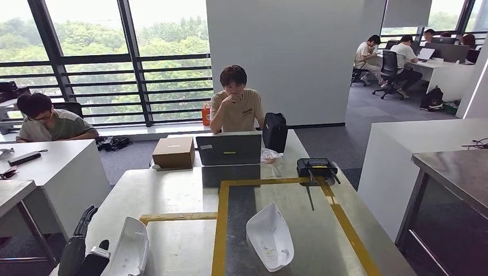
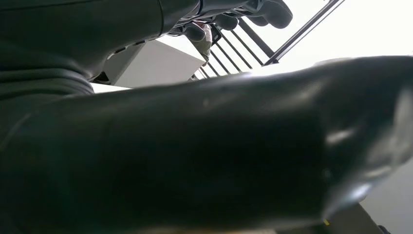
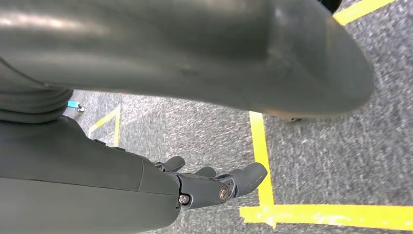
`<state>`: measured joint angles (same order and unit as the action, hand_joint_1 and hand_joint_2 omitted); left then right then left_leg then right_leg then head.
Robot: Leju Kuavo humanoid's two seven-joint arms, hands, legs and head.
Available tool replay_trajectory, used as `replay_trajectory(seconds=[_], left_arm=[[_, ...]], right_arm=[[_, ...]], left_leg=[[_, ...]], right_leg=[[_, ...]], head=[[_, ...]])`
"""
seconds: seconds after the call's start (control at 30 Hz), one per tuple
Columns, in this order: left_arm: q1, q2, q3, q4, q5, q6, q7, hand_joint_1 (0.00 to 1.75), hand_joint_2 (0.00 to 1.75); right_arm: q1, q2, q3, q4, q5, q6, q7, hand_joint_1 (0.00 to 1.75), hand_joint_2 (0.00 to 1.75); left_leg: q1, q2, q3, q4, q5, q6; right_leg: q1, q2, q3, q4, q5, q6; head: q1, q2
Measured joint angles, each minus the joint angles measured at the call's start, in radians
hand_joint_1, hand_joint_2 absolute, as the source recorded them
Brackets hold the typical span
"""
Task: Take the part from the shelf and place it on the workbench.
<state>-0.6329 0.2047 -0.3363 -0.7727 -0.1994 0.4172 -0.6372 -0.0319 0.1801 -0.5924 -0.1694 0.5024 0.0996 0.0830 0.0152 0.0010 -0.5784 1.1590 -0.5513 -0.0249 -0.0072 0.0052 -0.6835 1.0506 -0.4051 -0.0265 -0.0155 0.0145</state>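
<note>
Two white curved shell parts lie on the workbench (image 1: pixel 178 195). One part (image 1: pixel 270 236) sits inside the yellow tape frame (image 1: pixel 220 230). The other part (image 1: pixel 131 248) lies near the bench's left front edge. My left hand (image 1: pixel 82 247) is just left of that part, its dark fingers (image 1: pixel 86 220) stretched out away from it and its thumb (image 1: pixel 100 252) by the part's rim. In the left wrist view the thumb (image 2: pixel 219 156) covers most of the picture, with the fingers (image 2: pixel 243 10) apart from it. My right hand (image 3: pixel 214 184) hangs over the grey floor, holding nothing.
A laptop (image 1: pixel 229 149), a cardboard box (image 1: pixel 173 152) and a black device (image 1: pixel 316 168) stand at the bench's far end, where a person (image 1: pixel 235 103) sits. Another person (image 1: pixel 46 118) sits at a white desk on the left. A steel table (image 1: pixel 460 172) stands on the right.
</note>
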Motion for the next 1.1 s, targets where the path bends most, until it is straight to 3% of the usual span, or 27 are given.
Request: replay_trajectory(seconds=[0.07,0.13,0.2,0.27,0.33,0.37,0.4,0.43,0.47,0.5,0.57,0.6,0.67,0.73,0.8,0.87,0.9,0.93,0.97,1.0,1.03,1.1], left_arm=[[-0.001,0.002,0.0,-0.009,-0.001,0.0,0.001,0.0,0.0],[-0.001,0.003,0.0,-0.011,-0.001,0.0,0.001,0.0,0.0],[0.001,0.008,0.001,-0.021,-0.006,0.001,0.002,0.0,0.0],[0.003,0.013,0.002,-0.031,-0.01,0.001,0.0,0.0,0.0],[0.005,0.013,0.002,-0.032,-0.01,0.001,-0.002,0.0,0.0],[0.006,0.013,0.002,-0.031,-0.01,0.001,-0.004,0.0,0.0],[0.007,0.014,0.002,-0.03,-0.01,0.001,-0.005,0.0,0.0],[0.007,0.014,0.002,-0.028,-0.01,0.002,-0.006,0.0,0.0],[0.007,0.014,0.002,-0.027,-0.01,0.002,-0.008,0.0,0.0],[0.006,0.014,0.002,-0.027,-0.011,0.002,-0.009,0.0,0.0],[0.005,0.015,0.002,-0.026,-0.012,0.004,-0.01,0.0,0.0],[0.003,0.014,0.002,-0.025,-0.012,0.006,-0.011,0.0,0.0],[0.001,0.014,0.001,-0.023,-0.013,0.009,-0.012,0.0,0.0],[-0.001,0.014,0.001,-0.02,-0.011,0.012,-0.013,0.0,0.0],[-0.004,0.015,0.001,-0.016,-0.006,0.014,-0.014,0.0,0.0],[-0.005,0.016,0.001,-0.014,0.002,0.018,-0.015,0.0,0.0],[-0.004,0.016,0.001,-0.013,0.009,0.021,-0.015,0.0,0.0],[-0.002,0.018,0.002,-0.013,0.015,0.025,-0.016,0.0,0.0],[0.0,0.021,0.004,-0.015,0.021,0.028,-0.016,0.0,0.0],[0.002,0.024,0.007,-0.019,0.026,0.031,-0.016,0.0,0.0],[0.003,0.028,0.011,-0.025,0.029,0.035,-0.016,0.0,0.0],[0.012,0.035,0.021,-0.041,0.032,0.043,-0.019,0.0,0.0]], right_arm=[[0.0,0.001,0.0,0.0,0.0,0.0,0.0,0.0,0.0],[-0.001,0.002,0.0,0.0,0.0,0.0,0.0,0.0,0.0],[0.001,0.003,0.0,0.0,0.0,0.0,0.0,0.0,0.0],[0.004,0.004,0.0,0.001,0.0,0.0,-0.001,0.0,0.0],[0.004,0.004,0.0,0.001,0.0,0.0,-0.002,0.0,0.0],[0.004,0.004,0.0,0.001,0.0,0.0,-0.002,0.0,0.0],[0.004,0.004,0.0,0.001,0.0,0.0,-0.002,0.0,0.0],[0.004,0.004,0.0,0.001,0.0,0.0,-0.002,0.0,0.0],[0.003,0.004,0.0,0.001,0.0,0.0,-0.003,0.0,0.0],[0.002,0.004,0.0,0.001,0.0,0.0,-0.004,0.0,0.0],[-0.001,0.003,-0.001,0.001,0.0,0.0,-0.007,0.0,0.0],[-0.002,0.002,-0.001,0.001,-0.001,0.0,-0.009,0.0,0.0],[-0.001,0.002,-0.001,0.001,-0.002,0.0,-0.012,0.0,0.0],[-0.002,0.002,-0.003,0.001,-0.003,-0.001,-0.014,0.0,0.0],[-0.002,0.003,-0.005,0.002,-0.006,-0.002,-0.016,0.0,0.0],[-0.001,0.003,-0.007,0.002,-0.008,-0.002,-0.016,0.0,0.0],[0.0,0.003,-0.008,0.002,-0.009,-0.003,-0.016,0.0,0.0],[0.0,0.003,-0.009,0.002,-0.01,-0.004,-0.015,0.0,0.0],[0.001,0.004,-0.009,0.002,-0.01,-0.006,-0.014,0.0,0.0],[0.001,0.004,-0.009,0.002,-0.011,-0.008,-0.013,0.0,0.0],[0.002,0.004,-0.01,0.002,-0.011,-0.01,-0.012,0.0,0.0],[0.003,0.004,-0.01,0.002,-0.01,-0.013,-0.01,0.0,0.0]], left_leg=[[-0.006,-0.001,0.063,-0.092,0.004,0.012],[-0.007,0.0,0.072,-0.109,-0.007,0.014],[-0.01,0.002,0.066,-0.13,0.015,0.027],[-0.012,0.005,0.046,-0.148,0.056,0.044],[-0.012,0.006,0.018,-0.148,0.082,0.05],[-0.012,0.007,0.002,-0.146,0.094,0.05],[-0.013,0.007,-0.013,-0.144,0.104,0.05],[-0.013,0.007,-0.028,-0.141,0.113,0.048],[-0.013,0.007,-0.042,-0.138,0.122,0.046],[-0.013,0.007,-0.054,-0.133,0.129,0.043],[-0.014,0.009,-0.068,-0.128,0.143,0.035],[-0.013,0.01,-0.07,-0.127,0.149,0.029],[-0.012,0.011,-0.069,-0.132,0.162,0.016],[-0.01,0.008,-0.08,-0.123,0.145,0.003],[-0.007,0.004,-0.105,-0.054,0.064,-0.008],[-0.005,0.003,-0.132,0.065,-0.02,-0.016],[-0.004,0.003,-0.134,0.112,-0.033,-0.019],[-0.003,0.003,-0.124,0.132,-0.025,-0.02],[-0.002,0.003,-0.097,0.118,-0.002,-0.021],[-0.001,0.003,-0.053,0.07,0.024,-0.021],[-0.001,0.003,-0.002,0.002,0.031,-0.02],[-0.005,-0.001,0.072,-0.11,0.019,-0.01]], right_leg=[[0.001,0.0,-0.007,0.001,0.009,0.002],[0.0,0.0,-0.007,0.001,0.011,0.003],[-0.002,0.0,-0.01,-0.008,0.023,0.024],[-0.006,0.0,-0.029,0.03,-0.026,0.05],[-0.007,-0.001,-0.062,0.151,-0.129,0.06],[-0.007,-0.001,-0.071,0.211,-0.158,0.063],[-0.007,-0.001,-0.069,0.248,-0.164,0.065],[-0.007,-0.001,-0.05,0.251,-0.151,0.065],[-0.006,-0.001,-0.012,0.217,-0.13,0.062],[-0.004,-0.001,0.043,0.153,-0.115,0.057],[0.003,-0.002,0.136,0.024,-0.115,0.041],[0.006,-0.002,0.157,-0.012,-0.122,0.033],[0.01,-0.001,0.155,-0.026,-0.114,0.019],[0.005,-0.003,0.144,-0.036,-0.094,0.005],[0.001,-0.005,0.125,-0.041,-0.069,-0.004],[0.0,-0.005,0.098,-0.04,-0.047,-0.006],[0.0,-0.005,0.083,-0.04,-0.035,-0.005],[-0.001,-0.005,0.068,-0.039,-0.024,-0.004],[-0.001,-0.005,0.053,-0.037,-0.013,-0.001],[-0.002,-0.005,0.039,-0.035,-0.003,0.002],[-0.002,-0.005,0.027,-0.032,0.006,0.006],[-0.002,-0.004,0.016,-0.028,0.023,0.018]], head=[[0.0,0.0],[0.0,0.0],[0.0,0.0],[0.001,0.0],[0.003,0.0],[0.003,0.0],[0.003,0.0],[0.003,0.0],[0.003,0.0],[0.003,0.0],[0.003,0.0],[0.002,0.0],[0.001,0.0],[0.001,0.0],[-0.001,0.0],[-0.003,0.0],[-0.003,0.0],[-0.004,0.0],[-0.004,0.0],[-0.004,0.0],[-0.004,0.0],[-0.004,0.0]])
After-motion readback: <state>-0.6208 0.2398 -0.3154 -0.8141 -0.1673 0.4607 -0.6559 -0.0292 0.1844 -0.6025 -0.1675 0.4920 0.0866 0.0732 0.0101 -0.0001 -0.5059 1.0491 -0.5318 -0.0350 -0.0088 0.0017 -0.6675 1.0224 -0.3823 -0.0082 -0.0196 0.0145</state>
